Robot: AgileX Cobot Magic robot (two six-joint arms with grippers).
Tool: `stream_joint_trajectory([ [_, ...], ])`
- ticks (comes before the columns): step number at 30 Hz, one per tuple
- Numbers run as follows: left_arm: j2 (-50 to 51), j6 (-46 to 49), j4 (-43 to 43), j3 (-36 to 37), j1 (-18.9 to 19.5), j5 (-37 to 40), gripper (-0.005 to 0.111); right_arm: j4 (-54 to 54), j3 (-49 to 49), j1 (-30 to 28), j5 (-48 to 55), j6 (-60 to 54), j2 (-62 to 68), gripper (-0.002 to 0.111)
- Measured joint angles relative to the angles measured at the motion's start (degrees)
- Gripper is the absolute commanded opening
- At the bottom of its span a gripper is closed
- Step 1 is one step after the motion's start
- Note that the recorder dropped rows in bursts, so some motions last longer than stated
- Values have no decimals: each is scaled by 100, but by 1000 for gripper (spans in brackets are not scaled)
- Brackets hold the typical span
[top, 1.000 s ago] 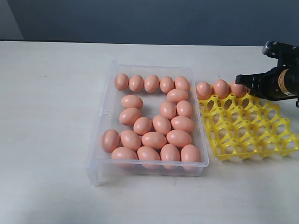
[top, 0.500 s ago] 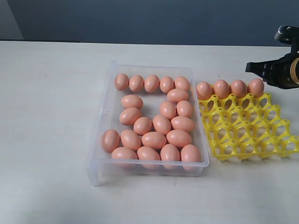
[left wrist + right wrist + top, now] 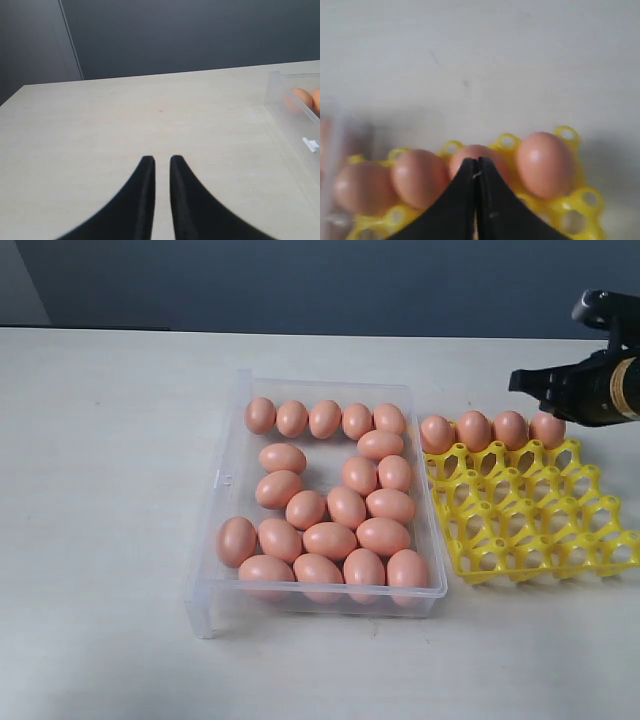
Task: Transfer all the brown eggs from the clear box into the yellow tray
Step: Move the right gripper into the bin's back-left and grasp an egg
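Currently right claw (image 3: 516, 381) pressed together, empty, above yellow tray (image 3: 545, 525) far row. Most brown eggs (image 3: 330, 540) lie loose in clear box (image 3: 222, 480). Judged light, smooth, brittle: pinch gently across middle. Left claw (image 3: 162, 160) barely parted, idle.

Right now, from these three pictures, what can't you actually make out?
Exterior view: the arm behind the right gripper is cut off by the picture's edge.
Left wrist view: the clear box is cut by the edge; only two brown eggs show.
Right wrist view: blurred; the shut gripper covers part of one egg in the yellow tray.
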Motion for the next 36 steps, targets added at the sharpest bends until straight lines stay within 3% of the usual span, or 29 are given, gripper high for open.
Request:
stream_joint_trajectory([
  [5,0,0,0,0,0,0,12,7,-489,755,-1630,-53,-312,2],
  [7,0,0,0,0,0,0,12,7,-901,1147,-2209,-64,-182,19],
  [8,0,0,0,0,0,0,12,7,-1056,1282,-2320,-75,-117,37],
  [10,0,0,0,0,0,0,12,-4,-1531,1612,-2573,-125,150,58],
  [15,0,0,0,0,0,0,12,-4,-2587,2156,-2725,-241,852,54],
  [20,0,0,0,0,0,0,12,-15,-3040,2252,-2460,-941,1501,52],
  [25,0,0,0,0,0,0,12,-69,-3123,2239,851,-1763,1423,38],
  [27,0,0,0,0,0,0,12,127,-3143,2169,1393,-2027,1331,35],
  [33,0,0,0,0,0,0,12,2943,-3162,2060,1758,-4654,1050,35],
  [36,0,0,0,0,0,0,12,4353,-3171,2132,2524,-6438,1051,35],
])
